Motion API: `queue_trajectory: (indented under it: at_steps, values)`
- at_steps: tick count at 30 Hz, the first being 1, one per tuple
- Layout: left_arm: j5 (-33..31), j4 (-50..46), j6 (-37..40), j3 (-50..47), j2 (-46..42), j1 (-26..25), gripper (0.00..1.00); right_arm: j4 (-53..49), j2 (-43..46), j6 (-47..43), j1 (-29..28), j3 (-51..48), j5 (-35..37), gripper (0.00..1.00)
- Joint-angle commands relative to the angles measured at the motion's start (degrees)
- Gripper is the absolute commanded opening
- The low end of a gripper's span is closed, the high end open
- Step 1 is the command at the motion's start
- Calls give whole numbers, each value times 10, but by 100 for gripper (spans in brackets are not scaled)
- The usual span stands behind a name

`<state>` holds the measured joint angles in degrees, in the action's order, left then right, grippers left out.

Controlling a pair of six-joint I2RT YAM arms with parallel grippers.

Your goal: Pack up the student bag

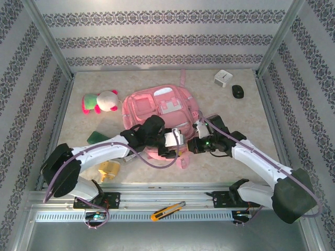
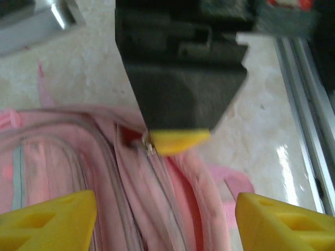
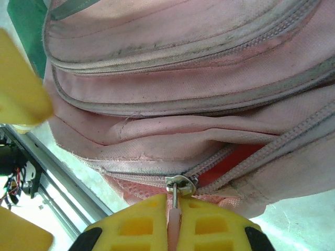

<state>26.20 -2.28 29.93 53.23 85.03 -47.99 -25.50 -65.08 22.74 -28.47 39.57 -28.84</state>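
The student bag (image 1: pixel 157 107), a soft pink backpack, lies flat in the middle of the table with its near edge under both grippers. My right gripper (image 3: pixel 174 222) is shut on the pink zip pull, just below the metal slider (image 3: pixel 180 184). Beside the slider the zip gapes and shows red lining (image 3: pixel 230 164). The right gripper (image 1: pixel 187 147) sits at the bag's near edge. My left gripper (image 2: pixel 167 225) hovers open over the bag's zipped seams (image 2: pixel 78 172), its yellow fingers (image 2: pixel 47 219) wide apart. It faces the right gripper's yellow tip (image 2: pixel 178 138) at the zip.
A pink-and-green plush toy (image 1: pixel 100 102) lies left of the bag. A white box (image 1: pixel 223 78) and a black mouse (image 1: pixel 238 91) sit back right. A green item (image 1: pixel 97 137) and a yellow object (image 1: pixel 109 170) lie near left. A utility knife (image 1: pixel 167 210) rests on the front rail.
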Motion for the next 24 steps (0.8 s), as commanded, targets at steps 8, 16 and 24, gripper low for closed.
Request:
queue_trajectory:
  at_steps: [8,16,24]
  values:
    - [-80,-7,-1,15,65,-8,10,-1,45,27,11,14,-28,0]
    - [26,-83,95,-41,-68,-4,0,44,-6,1,192,6,-34,0]
    - [98,-154,153,-59,-148,-4,0,102,-171,-24,252,100,3,0]
